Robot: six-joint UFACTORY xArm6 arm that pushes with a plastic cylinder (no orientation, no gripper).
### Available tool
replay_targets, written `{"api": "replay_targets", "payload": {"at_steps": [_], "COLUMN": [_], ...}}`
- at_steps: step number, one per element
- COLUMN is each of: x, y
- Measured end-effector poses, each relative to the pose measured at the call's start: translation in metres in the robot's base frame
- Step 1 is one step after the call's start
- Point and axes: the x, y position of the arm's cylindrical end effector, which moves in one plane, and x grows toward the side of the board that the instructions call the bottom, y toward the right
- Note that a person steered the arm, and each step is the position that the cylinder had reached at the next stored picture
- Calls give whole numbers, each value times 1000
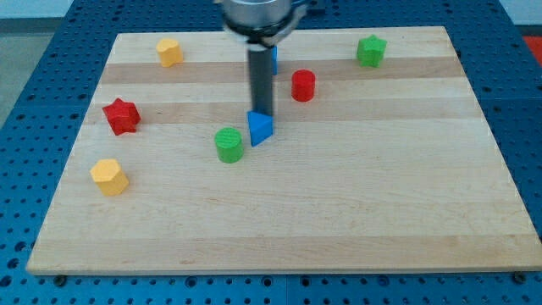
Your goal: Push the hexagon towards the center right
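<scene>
1. Camera view, nearest stuff first: the yellow hexagon (109, 176) sits near the view's bottom-left corner of the wooden board (339, 212). That's my guess for the task block, and it's a long way from center right, so the job looks barely started.
2. A bit further up: the green cylinder (229, 145) and blue triangle (260, 128) sit side by side mid-board, red star (121, 116) off to the left.
3. My tip (262, 113) touches the blue triangle's top edge, well apart from the hexagon. It's just a bare rod, nothing to open or close.
4. Rod stands straight up, mount hanging from the view's top.
5. Farthest: red cylinder (303, 85), another yellow block (169, 52), green star (371, 51), a blue block (273, 59) mostly hidden behind the rod.
</scene>
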Motion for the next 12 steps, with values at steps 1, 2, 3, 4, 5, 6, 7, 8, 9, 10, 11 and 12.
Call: {"api": "replay_targets", "payload": {"at_steps": [1,2,3,4,5,6,7,8,9,10,11,12], "x": [15,6,23,63,83,98,98,121,109,90,102,125], "y": [-60,-82,-130,-195,-231,-120,-20,-49,-59,-65,-121,-135]}}
